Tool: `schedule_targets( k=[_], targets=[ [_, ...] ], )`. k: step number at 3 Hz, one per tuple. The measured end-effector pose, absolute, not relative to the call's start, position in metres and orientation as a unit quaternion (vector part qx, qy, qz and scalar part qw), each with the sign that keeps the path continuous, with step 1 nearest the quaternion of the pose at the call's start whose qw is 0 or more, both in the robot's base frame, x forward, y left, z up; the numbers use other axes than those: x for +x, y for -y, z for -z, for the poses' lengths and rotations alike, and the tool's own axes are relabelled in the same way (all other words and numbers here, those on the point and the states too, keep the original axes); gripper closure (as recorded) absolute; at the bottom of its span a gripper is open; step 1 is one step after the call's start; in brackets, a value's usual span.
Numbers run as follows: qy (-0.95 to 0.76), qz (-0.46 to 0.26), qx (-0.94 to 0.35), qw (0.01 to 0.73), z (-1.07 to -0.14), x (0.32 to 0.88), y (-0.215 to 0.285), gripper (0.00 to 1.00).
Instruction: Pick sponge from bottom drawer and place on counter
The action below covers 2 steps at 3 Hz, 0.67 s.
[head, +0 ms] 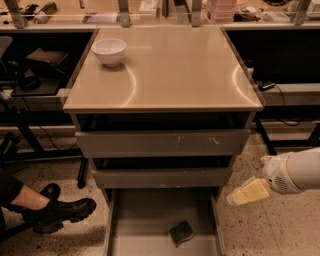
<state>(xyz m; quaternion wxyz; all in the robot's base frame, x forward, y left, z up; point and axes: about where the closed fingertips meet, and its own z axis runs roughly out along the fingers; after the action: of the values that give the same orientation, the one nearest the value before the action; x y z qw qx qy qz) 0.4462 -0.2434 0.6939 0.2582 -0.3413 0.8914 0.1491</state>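
The sponge [181, 232], a small dark green pad with a yellowish lower layer, lies on the floor of the open bottom drawer [142, 220], right of its middle. My gripper [248, 192], with a cream-yellow padded tip on a white arm, hangs to the right of the cabinet, outside the drawer, above and right of the sponge. It holds nothing. The beige counter [170, 70] tops the cabinet.
A white bowl [109, 51] stands on the counter's back left. Two grey drawers with scratched fronts [162, 143] sit above the open one. A person's black boot [60, 212] rests on the floor at the left. A cluttered shelf [150, 10] runs behind.
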Motion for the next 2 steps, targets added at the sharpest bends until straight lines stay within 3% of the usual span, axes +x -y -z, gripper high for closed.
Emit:
schedule_targets(
  k=[2],
  targets=[
    [-0.892, -0.144, -0.335, 0.266, -0.675, 0.453, 0.223, 0.00]
  ],
)
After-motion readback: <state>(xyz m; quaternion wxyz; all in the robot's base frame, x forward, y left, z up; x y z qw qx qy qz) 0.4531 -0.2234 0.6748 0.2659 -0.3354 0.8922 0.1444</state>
